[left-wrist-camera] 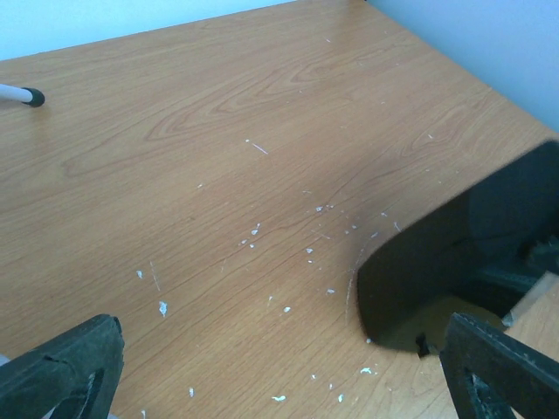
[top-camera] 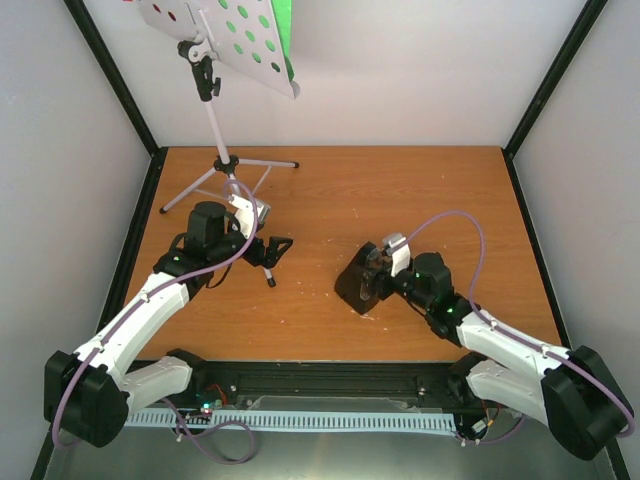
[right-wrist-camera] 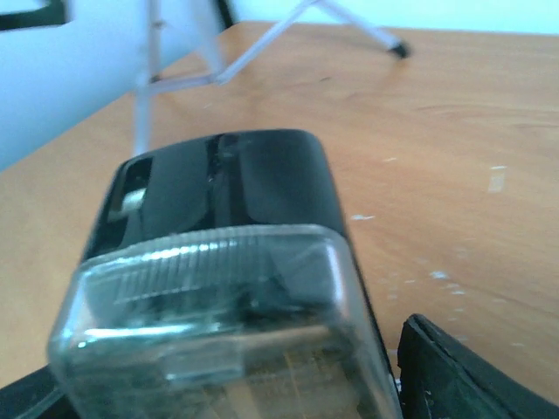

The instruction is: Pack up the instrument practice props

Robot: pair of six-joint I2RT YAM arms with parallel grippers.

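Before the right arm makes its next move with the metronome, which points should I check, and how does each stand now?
1. Metronome sits between the fingers of the right gripper: ok.
2. Firm grip on it: cannot tell.
3. Left gripper open and empty: ok.
4. Music stand upright on the table: ok.
5. Green sheets resting on the stand's desk: ok.

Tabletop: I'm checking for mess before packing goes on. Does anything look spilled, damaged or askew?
Small white flecks are scattered over the wooden table beside the black metronome, like chips or scraped paint. The music stand stands upright at the back left. Nothing else looks wrong.
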